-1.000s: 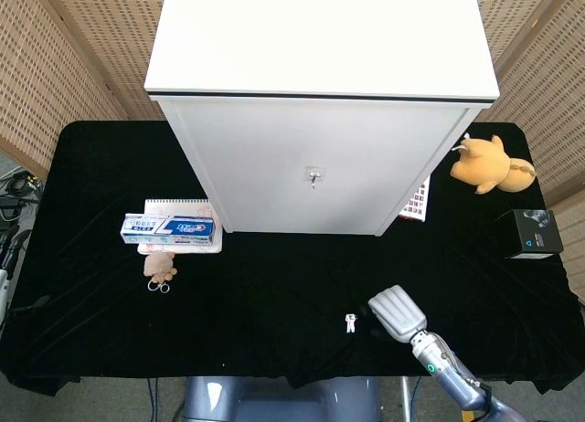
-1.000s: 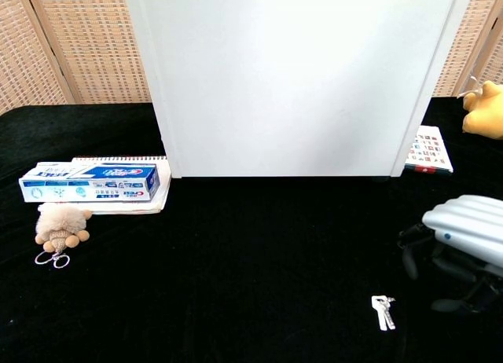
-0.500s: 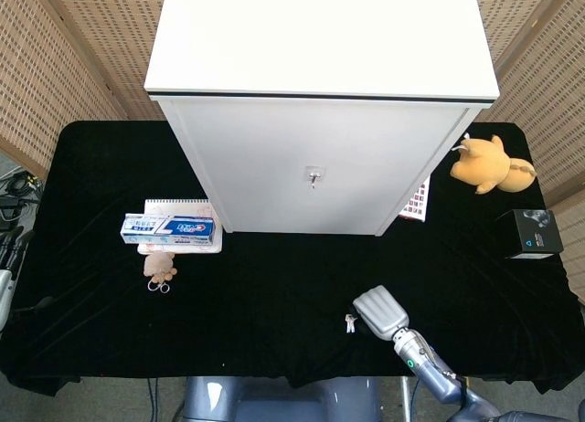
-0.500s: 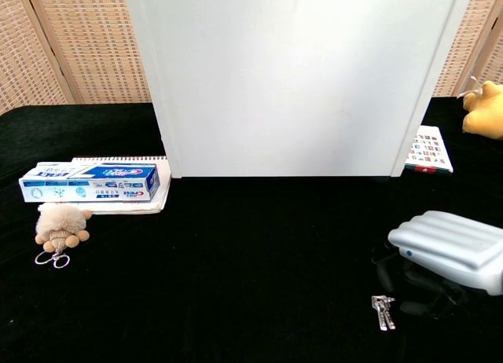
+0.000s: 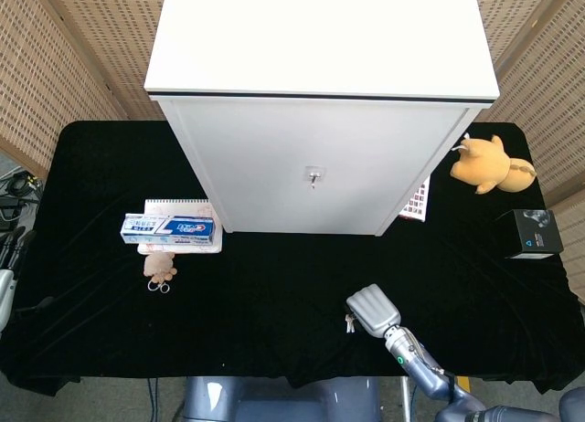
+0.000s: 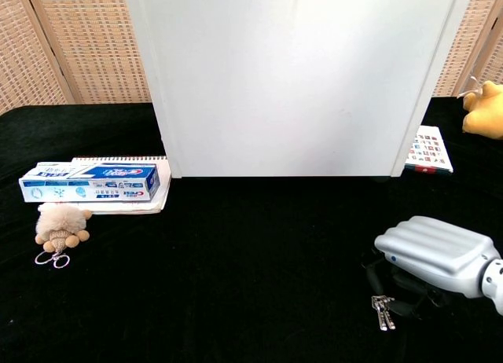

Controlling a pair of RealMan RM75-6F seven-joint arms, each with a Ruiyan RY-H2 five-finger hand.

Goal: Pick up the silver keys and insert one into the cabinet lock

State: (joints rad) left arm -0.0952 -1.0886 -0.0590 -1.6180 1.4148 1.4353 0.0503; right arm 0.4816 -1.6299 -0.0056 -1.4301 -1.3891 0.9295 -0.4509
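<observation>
The robot's right hand (image 6: 434, 254), a silver-grey shell with dark fingers curled beneath it, hovers low over the black cloth-covered table (image 5: 274, 276), palm down. Just under and to the left of its fingertips lies the small bunch of silver keys (image 6: 383, 309), flat on the cloth; in the head view the keys (image 5: 349, 324) sit right against the hand's (image 5: 372, 310) left edge. The dark fingers reach down around the keys, but against the black cloth I cannot tell whether they touch or pinch them, nor whether the hand is closed.

Well beyond the hand stands the tall white cabinet (image 5: 315, 157), with a small metal lock (image 5: 313, 176) in the middle of its front door. Far to the hand's left lie a blue-and-white toothpaste box (image 6: 89, 182) on a spiral-bound notebook (image 6: 149, 202), and a fluffy beige plush keychain (image 6: 61, 224) nearer the table edge. Off to the hand's right, past the cabinet, are an orange plush toy (image 5: 487, 163), a small black box (image 5: 532, 233) and a patterned card (image 6: 429, 149) leaning by the cabinet's corner.

The left hand is at the far left edge of the head view.
</observation>
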